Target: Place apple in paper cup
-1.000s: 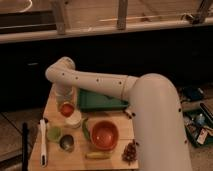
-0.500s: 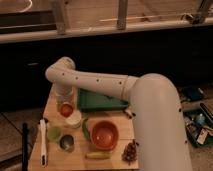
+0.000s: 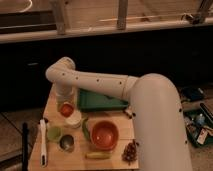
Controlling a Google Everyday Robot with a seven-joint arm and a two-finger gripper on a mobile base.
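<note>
1. at the near edge of the light wooden table lie a yellow banana-like fruit and a dark bunch of grapes. a small grey metal cup and a small light-green cup stand to their left. none of these has a part in the task.
2. the large orange-red bowl sits mid-table, just right of the short, wide, white-cream paper cup. as far as can be seen, the paper cup stands upright and nothing rests on its bottom yet.
3. the small round red-orange apple hangs at the back-left rim of the paper cup, overlapping it from above and not sunk inside it. so pick-up and carry look done. what is left is the final lowering or centring over the cup mouth, the release, and the arm's retreat.
4. the white gripper points straight down above the apple, at the end of the arm that reaches in from the right. its fingers look closed partway, pinching the apple between them, and touch nothing else.
5. behind it lies a flat green tray, apart from the apple and cup.
</note>
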